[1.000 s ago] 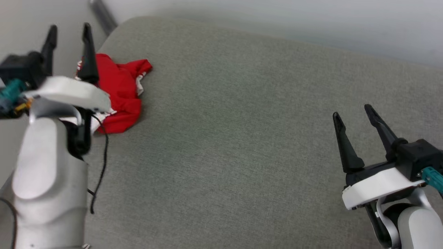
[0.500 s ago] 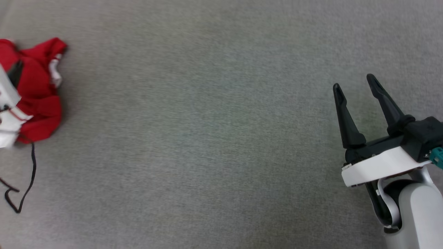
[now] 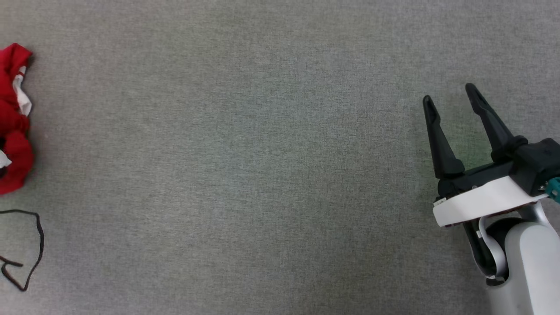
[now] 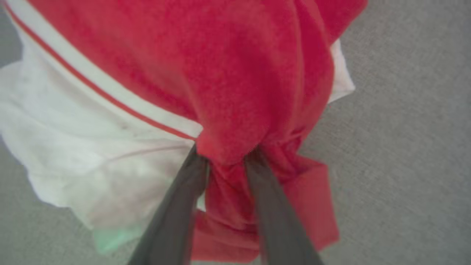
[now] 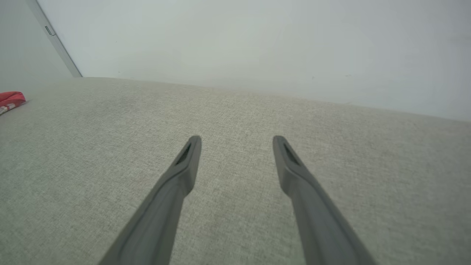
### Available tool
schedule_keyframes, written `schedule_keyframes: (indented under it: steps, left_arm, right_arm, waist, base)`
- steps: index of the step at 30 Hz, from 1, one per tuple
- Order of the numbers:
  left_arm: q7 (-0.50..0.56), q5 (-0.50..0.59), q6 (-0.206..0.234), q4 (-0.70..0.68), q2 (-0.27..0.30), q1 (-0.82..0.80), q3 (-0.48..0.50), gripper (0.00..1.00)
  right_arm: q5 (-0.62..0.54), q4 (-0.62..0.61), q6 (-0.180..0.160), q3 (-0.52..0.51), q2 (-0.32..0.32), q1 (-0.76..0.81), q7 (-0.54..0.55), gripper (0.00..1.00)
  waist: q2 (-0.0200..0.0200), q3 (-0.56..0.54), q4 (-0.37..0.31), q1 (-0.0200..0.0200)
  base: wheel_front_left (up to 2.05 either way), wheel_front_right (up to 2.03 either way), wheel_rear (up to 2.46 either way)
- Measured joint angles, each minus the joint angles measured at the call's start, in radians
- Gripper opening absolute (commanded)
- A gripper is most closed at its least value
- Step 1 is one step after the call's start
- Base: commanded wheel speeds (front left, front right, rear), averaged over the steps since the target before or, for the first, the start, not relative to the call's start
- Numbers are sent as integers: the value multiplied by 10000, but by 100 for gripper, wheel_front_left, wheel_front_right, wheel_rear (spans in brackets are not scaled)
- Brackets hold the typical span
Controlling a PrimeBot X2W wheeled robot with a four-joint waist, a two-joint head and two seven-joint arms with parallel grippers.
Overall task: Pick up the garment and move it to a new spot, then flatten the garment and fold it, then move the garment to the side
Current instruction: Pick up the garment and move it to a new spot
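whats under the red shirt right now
Grey cushion fabric shows all around the garment, so it seems to rest on that. The left gripper pinches a red fold. Anything beneath the crumpled heap is covered by cloth.

Soft even light, faint shadows; the garment looks blurred close up.

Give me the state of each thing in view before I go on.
garment: crumpled in a heap on the grey cushion, not flattened or folded.
left pincer: closed on a bunch of the garment's red cloth.
right pincer: open, empty, above bare cushion.
black cable: slack, in a loose loop.
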Motion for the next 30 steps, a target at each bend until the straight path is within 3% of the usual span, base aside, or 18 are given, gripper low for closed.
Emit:
schedule_keyframes:
  steps: [4,9,22,30]
  left_arm:
    - [-1570,431,-33,-163,-244,94,-257,0]
    - [-3152,961,-63,-173,-151,-129,-500,0]
    - [-6688,2305,-134,-477,-282,-1173,-1655,0]
    - [-7877,2420,-128,-934,-1296,-1230,-2247,0]
  right_arm:
    - [-31,73,0,-35,-35,26,79,100]
    - [-15,240,0,-38,69,213,98,100]
    - [31,485,0,-497,556,1414,134,100]
    - [23,426,0,-656,775,2100,291,100]
  waist:
    - [0,-445,182,0]
    - [0,-1128,349,-1]
    - [0,-3407,487,-3]
    - [0,-4581,-46,-5]
  base:
    - [0,0,0]
    - [0,0,0]
    - [0,0,0]
    - [0,0,0]
